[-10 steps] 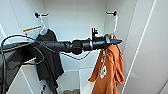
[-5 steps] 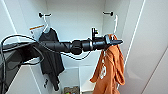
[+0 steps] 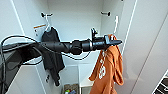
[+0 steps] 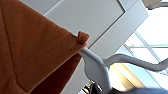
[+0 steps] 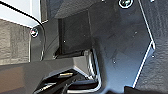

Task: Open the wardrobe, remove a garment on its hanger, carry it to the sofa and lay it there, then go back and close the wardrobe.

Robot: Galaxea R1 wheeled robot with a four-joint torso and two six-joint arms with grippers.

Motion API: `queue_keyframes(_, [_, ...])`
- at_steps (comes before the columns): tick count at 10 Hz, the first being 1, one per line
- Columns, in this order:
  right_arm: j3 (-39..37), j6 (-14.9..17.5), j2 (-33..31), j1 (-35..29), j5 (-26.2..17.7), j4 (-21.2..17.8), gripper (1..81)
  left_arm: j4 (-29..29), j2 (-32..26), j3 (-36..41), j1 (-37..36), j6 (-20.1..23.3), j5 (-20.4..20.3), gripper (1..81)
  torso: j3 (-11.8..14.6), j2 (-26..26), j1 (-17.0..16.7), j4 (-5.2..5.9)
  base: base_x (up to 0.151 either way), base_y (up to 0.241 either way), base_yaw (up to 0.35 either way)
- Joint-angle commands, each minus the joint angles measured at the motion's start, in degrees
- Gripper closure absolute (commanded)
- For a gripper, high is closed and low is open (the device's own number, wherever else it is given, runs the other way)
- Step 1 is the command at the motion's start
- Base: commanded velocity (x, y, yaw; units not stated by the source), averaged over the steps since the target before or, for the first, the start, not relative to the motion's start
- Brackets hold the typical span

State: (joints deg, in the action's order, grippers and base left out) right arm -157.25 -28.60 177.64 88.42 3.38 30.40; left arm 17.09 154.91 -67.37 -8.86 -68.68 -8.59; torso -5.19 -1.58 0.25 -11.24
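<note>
The wardrobe point(image 3: 75, 22) stands open in front of me, white inside. My left arm reaches in from the left, and my left gripper point(image 3: 113, 42) is shut on the neck of the pale hanger point(image 3: 116, 23). The hanger's hook points up, just clear of the dark rail bracket point(image 3: 106, 13). From the hanger the rust-orange garment point(image 3: 110, 67) droops bunched and slanted, its white print showing. In the left wrist view the garment point(image 4: 32, 50) is large and close, beside the hanger point(image 4: 96, 67) with its curved hook.
A black shirt point(image 3: 51, 50) hangs on a white hanger at the left of the wardrobe. A small box point(image 3: 71, 88) sits on a low shelf inside. The open right door point(image 3: 147, 50) stands close beside the garment.
The hanger's hook has come down and to the right, away from the rail bracket. The orange garment has swung and bunched under my left gripper.
</note>
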Motion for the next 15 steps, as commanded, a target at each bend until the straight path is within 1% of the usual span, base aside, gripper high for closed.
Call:
queue_keyframes(1, [0.3,0.0,0.4,-2.2,-2.6,-0.3,1.0,2.2,-0.2,0.0,-10.6,2.1,-4.6,81.1,0.0,0.0,0.0,0.0,-0.136,0.0,0.0])
queue_keyframes(12, [0.4,0.0,0.4,-2.5,-2.6,-0.3,1.0,2.2,-0.8,0.7,-9.4,2.1,-4.6,81.1,0.0,0.0,-0.1,0.0,-0.135,0.0,0.0])
queue_keyframes(14, [0.4,0.0,0.4,-2.5,-2.6,-0.3,1.0,2.4,-1.0,0.7,-8.2,2.2,-4.6,81.1,0.0,0.0,-0.1,0.0,-0.103,0.0,0.0])
queue_keyframes(15, [0.5,0.0,0.4,-2.5,-2.6,-0.3,1.0,3.6,-1.3,0.8,-8.0,2.1,-4.6,81.1,0.0,0.0,-0.2,0.0,-0.073,0.0,0.0])
